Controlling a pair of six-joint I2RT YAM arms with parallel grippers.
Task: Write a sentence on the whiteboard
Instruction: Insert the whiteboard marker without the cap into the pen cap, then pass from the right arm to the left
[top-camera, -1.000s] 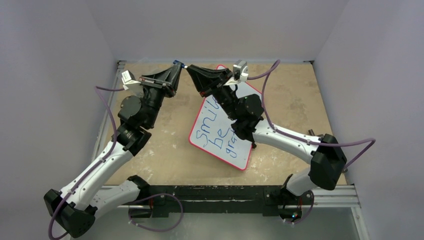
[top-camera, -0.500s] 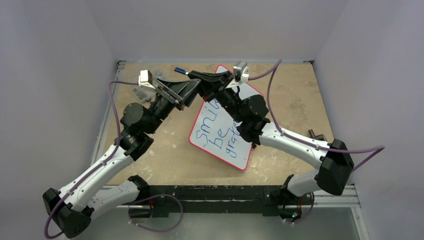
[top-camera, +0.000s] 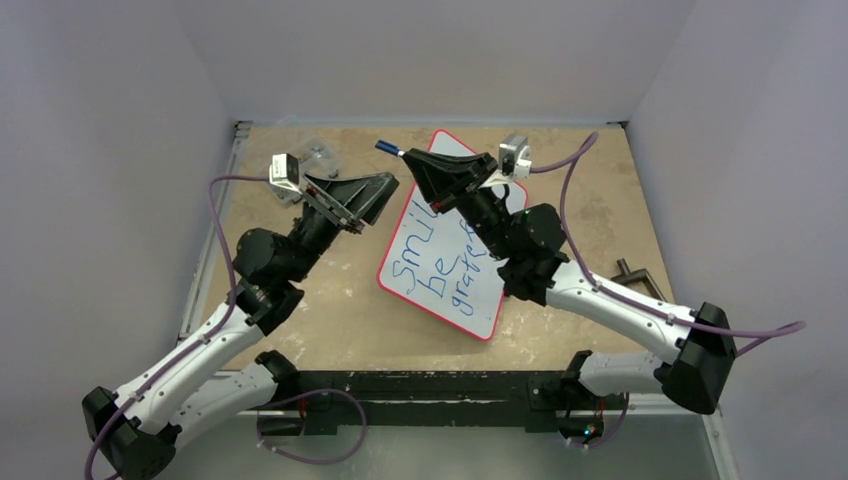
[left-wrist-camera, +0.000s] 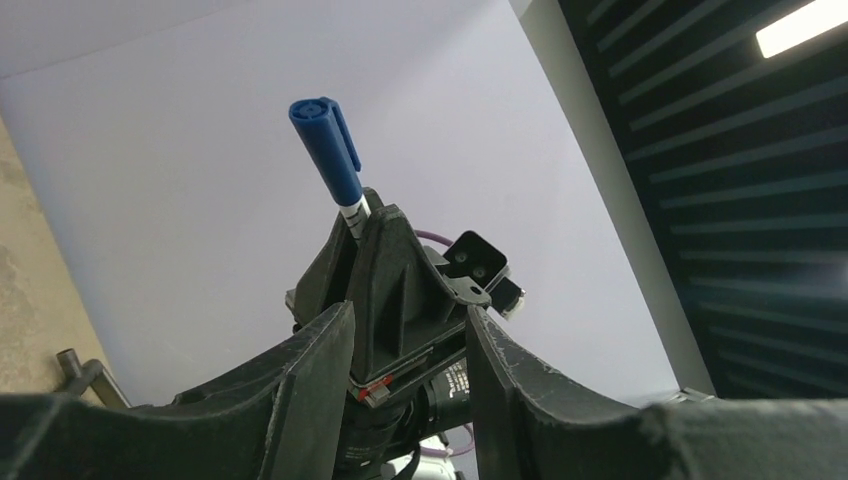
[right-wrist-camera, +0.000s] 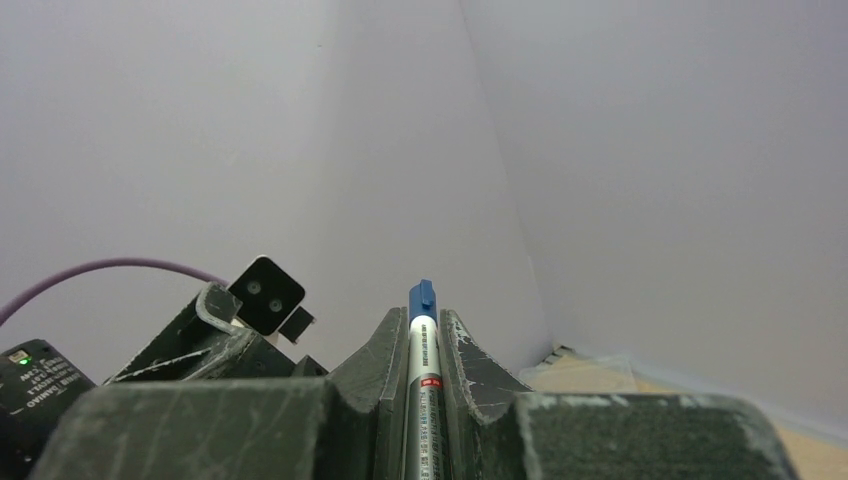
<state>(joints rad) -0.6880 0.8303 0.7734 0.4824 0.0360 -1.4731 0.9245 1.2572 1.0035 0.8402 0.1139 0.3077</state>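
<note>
The whiteboard (top-camera: 481, 318) lies tilted on the table, its upper part under my right arm. The sentence (top-camera: 432, 278) in blue slants across it; I read "smile", "be" and a partly covered third word. My right gripper (top-camera: 408, 158) (right-wrist-camera: 421, 322) is raised over the board's far corner, shut on a marker (right-wrist-camera: 421, 372). Its blue cap (top-camera: 386, 147) (left-wrist-camera: 326, 148) sticks out past the fingertips. My left gripper (top-camera: 390, 184) (left-wrist-camera: 405, 335) is open just left of it and points at the right gripper, with nothing between its fingers (left-wrist-camera: 308, 385).
A small clear plastic box (top-camera: 318, 157) sits at the back left of the table. A dark metal piece (top-camera: 635, 276) lies near the right edge. Pale walls close in the back and both sides.
My left gripper was shut at the marker's cap; it has opened and moved toward the front. The right gripper has carried the capped marker away to the right.
</note>
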